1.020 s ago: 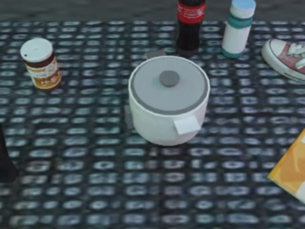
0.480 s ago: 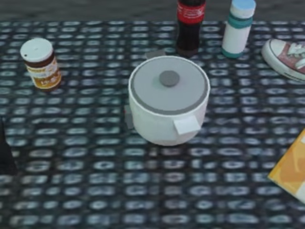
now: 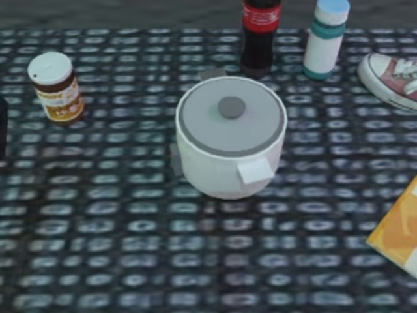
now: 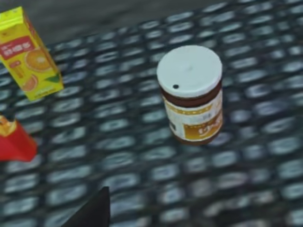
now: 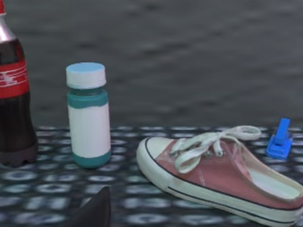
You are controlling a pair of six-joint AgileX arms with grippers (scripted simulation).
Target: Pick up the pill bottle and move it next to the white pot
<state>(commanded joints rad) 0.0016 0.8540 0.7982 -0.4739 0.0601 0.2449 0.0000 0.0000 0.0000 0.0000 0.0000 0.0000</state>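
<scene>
The pill bottle (image 3: 56, 87), brown with a wide white cap and an orange-and-white label, stands upright at the table's far left. In the left wrist view the pill bottle (image 4: 191, 94) is ahead of my one visible fingertip (image 4: 93, 210) and apart from it. My left gripper (image 3: 2, 127) shows as a dark sliver at the left edge, just nearer than the bottle; it is open and holds nothing. The white pot (image 3: 230, 138), with a grey lid and dark knob, sits mid-table. My right gripper is outside the top view; its fingertip (image 5: 97, 210) shows, and it is open and empty.
A cola bottle (image 3: 260, 34) and a white bottle with a teal band (image 3: 326, 39) stand behind the pot. A pink sneaker (image 3: 393, 78) lies at the far right, and a yellow box (image 3: 399, 229) at the right edge. A juice carton (image 4: 29, 53) and a red fries box (image 4: 14, 141) lie near the pill bottle.
My left arm's dark shape at the left edge has moved away from the front, up to about the pill bottle's level. Nothing else has moved.
</scene>
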